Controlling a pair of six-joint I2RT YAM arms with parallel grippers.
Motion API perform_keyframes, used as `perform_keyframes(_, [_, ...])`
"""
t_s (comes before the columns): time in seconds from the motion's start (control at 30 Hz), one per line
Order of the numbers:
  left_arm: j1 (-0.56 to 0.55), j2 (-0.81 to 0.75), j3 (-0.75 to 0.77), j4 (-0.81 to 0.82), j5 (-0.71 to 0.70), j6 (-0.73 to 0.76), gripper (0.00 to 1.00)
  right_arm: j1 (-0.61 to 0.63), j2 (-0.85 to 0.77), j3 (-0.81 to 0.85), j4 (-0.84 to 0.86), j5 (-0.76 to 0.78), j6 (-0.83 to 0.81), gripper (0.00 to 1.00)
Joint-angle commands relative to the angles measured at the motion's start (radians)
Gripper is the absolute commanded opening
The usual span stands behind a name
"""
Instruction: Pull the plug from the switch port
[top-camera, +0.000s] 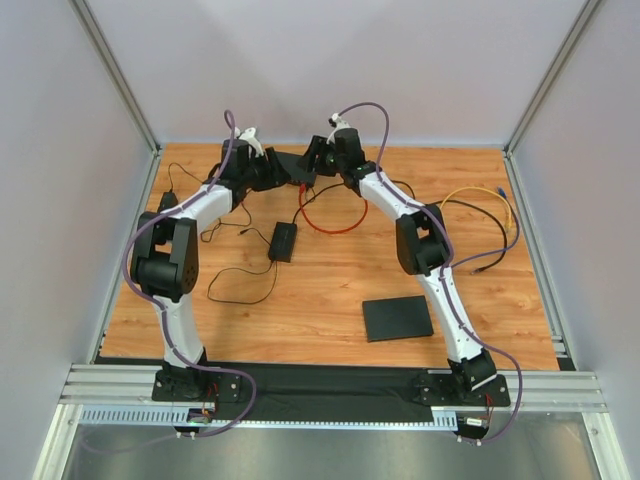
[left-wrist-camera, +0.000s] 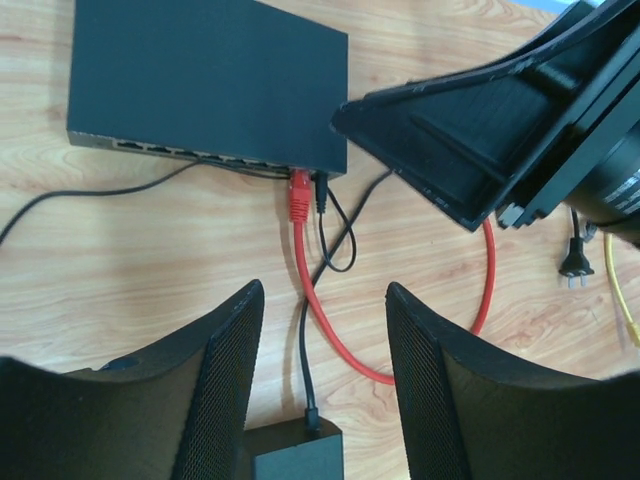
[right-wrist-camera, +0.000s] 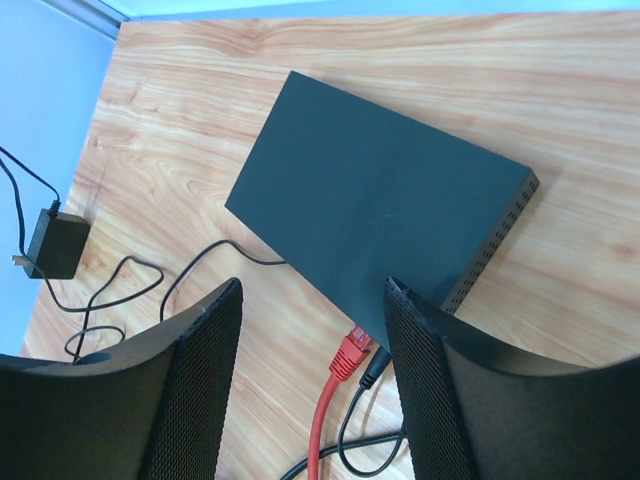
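Observation:
The black network switch lies at the back of the table between both grippers. A red plug on a red cable sits in a port at the right end of the switch's front face, beside a black power plug. My left gripper is open and empty, hovering short of the plug. My right gripper is open and empty above the switch, with the red plug between its fingers and below them. In the left wrist view the right gripper shows just right of the switch.
A black power adapter with its thin lead lies in front of the switch. A black pad lies at the near right. Yellow and dark cables lie at the far right. A small wall adapter lies at the left.

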Motion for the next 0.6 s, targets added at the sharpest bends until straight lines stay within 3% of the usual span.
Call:
perform_keyframes(0.0, [0.006,0.011,0.055,0.066,-0.045,0.013,0.61,0.004,0.015,0.0,0.085,-0.024,0.052,0.6])
perform_keyframes(0.17, [0.007,0.133,0.309,-0.122,-0.181,0.059,0.64,-0.011,-0.017,-0.057,0.116,0.006,0.081,0.6])
perform_keyframes(0.43, [0.052,0.313,0.555,-0.137,-0.238,0.024,0.68,-0.025,0.009,-0.028,0.128,0.044,0.101,0.63])
perform_keyframes(0.57, [0.075,0.393,0.614,-0.156,-0.189,0.0,0.7,-0.035,0.039,-0.003,0.128,0.035,0.144,0.65])
